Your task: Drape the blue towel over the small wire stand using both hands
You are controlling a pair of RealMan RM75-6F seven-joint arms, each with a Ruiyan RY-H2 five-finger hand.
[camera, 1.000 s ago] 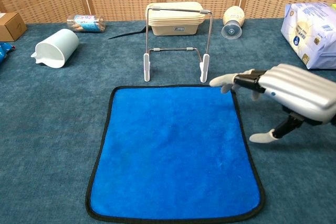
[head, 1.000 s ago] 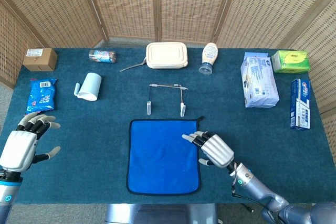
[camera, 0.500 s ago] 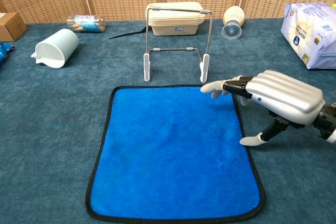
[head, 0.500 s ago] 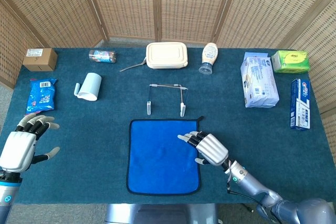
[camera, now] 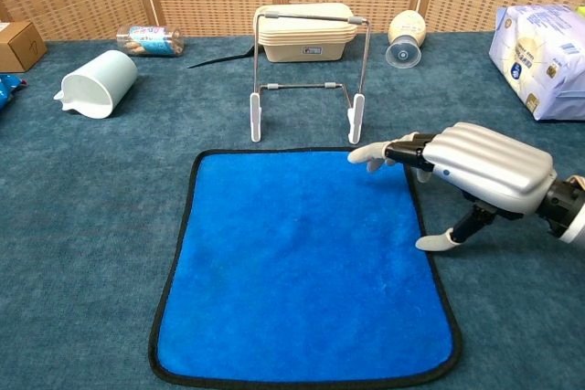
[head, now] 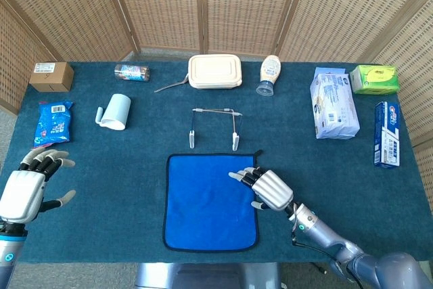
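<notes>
The blue towel (head: 210, 199) (camera: 302, 262) lies flat on the table, black-edged, just in front of the small wire stand (head: 215, 126) (camera: 307, 75). My right hand (head: 265, 189) (camera: 466, 171) hovers over the towel's far right corner, fingers spread and pointing left, holding nothing. My left hand (head: 30, 184) stays far out at the table's left edge, fingers apart and empty; the chest view does not show it.
Behind the stand are a cream lunch box (head: 214, 71) and a squeeze bottle (head: 268, 75); left of the stand is a light blue cup (head: 116, 111). A tissue pack (head: 333, 103), green box (head: 373, 79) and toothpaste box (head: 385, 134) line the right side; a snack bag (head: 53, 121) and carton (head: 51, 76) sit left.
My right hand has slid a little left, still over the towel's far right corner. The left hand has barely moved.
</notes>
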